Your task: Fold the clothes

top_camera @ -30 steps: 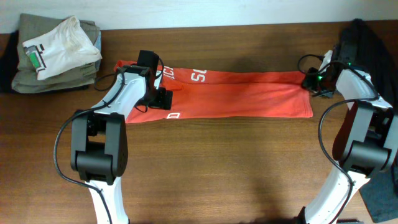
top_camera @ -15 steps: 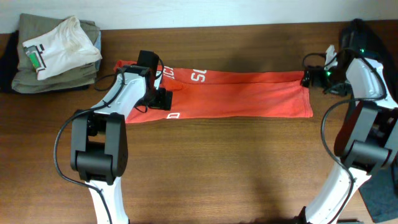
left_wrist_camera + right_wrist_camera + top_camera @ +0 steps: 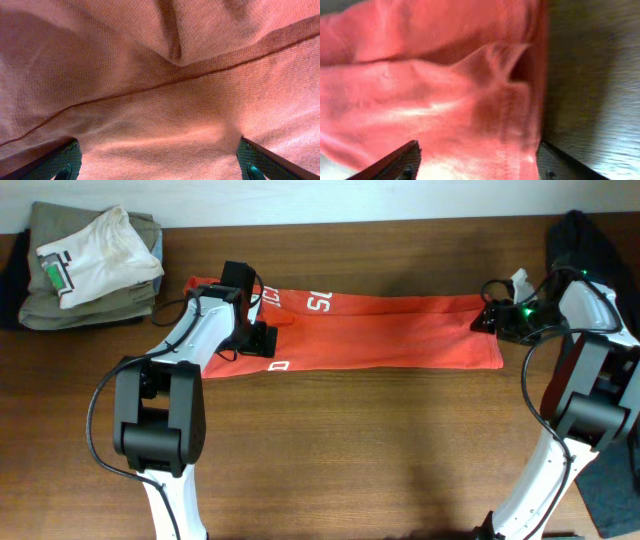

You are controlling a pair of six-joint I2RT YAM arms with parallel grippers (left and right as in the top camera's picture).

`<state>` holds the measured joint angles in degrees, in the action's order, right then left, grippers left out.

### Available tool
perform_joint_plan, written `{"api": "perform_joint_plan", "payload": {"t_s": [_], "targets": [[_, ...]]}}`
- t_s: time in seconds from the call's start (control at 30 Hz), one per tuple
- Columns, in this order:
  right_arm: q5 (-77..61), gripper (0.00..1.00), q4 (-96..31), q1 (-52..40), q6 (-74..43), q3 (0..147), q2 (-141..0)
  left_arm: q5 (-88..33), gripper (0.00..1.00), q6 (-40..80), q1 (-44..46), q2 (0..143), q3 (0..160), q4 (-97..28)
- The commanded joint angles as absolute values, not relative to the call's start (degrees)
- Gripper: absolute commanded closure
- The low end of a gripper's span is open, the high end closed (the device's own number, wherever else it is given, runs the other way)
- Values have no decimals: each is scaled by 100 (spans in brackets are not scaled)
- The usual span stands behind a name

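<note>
The red-orange T-shirt (image 3: pixel 390 330) lies flat as a long folded strip across the far middle of the table, with white lettering near its left end. My left gripper (image 3: pixel 258 332) is low over the shirt's left part. In the left wrist view its fingers (image 3: pixel 160 170) are wide apart, and cloth (image 3: pixel 160 100) fills the frame. My right gripper (image 3: pixel 487 318) is at the shirt's right edge. In the right wrist view its fingers (image 3: pixel 477 172) are spread over the cloth's rumpled edge (image 3: pixel 445 100), with bare wood beside it.
A pile of olive folded pieces with a white tee on top (image 3: pixel 90 265) sits at the back left. A dark garment (image 3: pixel 590 240) lies at the back right corner. The brown wooden table (image 3: pixel 350 450) stretches in front of the shirt.
My right gripper has moved left, from just off the shirt's right edge to over that edge. The left arm and the shirt have not moved.
</note>
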<state>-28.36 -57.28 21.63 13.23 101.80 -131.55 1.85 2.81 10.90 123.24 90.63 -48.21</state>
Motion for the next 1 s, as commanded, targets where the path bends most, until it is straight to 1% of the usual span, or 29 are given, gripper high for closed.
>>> {"api": "perform_joint_plan", "payload": {"t_s": [0.0,0.07,0.1,0.13,0.2,0.23,0.27,0.3,0.5,0.63,0.83,0.97], "targets": [[-3039,25,-5913,1935,1378,10114,-13362,117,1,276,1070,12311,9078,-4825],[-3041,29,-5953,1828,1415,10114,-13362,117,1,274,1070,12311,9078,-4825],[-3044,34,-5983,1745,1415,10114,-13362,117,1,274,1070,12311,9078,-4825],[-3037,41,-6005,1671,1415,10114,-13362,117,1,274,1070,12311,9078,-4825],[-2969,63,-6003,1568,1332,10114,-13362,117,1,274,1070,12311,9078,-4827],[-2849,80,-5975,1538,1120,10116,-13362,117,1,274,1070,12311,9078,-4827],[-2648,89,-5940,1538,891,10116,-13360,117,1,276,1070,12311,9078,-4827],[-2473,96,-5924,1540,738,10119,-13360,117,1,274,1070,12311,9078,-4829],[-945,96,-6160,1841,-681,10173,-13034,117,1,276,1070,12311,9078,-4829],[-421,96,-6479,1968,-871,10372,-12501,117,1,276,1070,12311,9078,-4829],[-502,96,-6689,1625,-1000,10508,-11666,49,1,322,1070,12311,9078,-4818],[-976,96,-6772,982,-996,10506,-11535,-45,1,318,1070,12311,9078,-4807]]}}
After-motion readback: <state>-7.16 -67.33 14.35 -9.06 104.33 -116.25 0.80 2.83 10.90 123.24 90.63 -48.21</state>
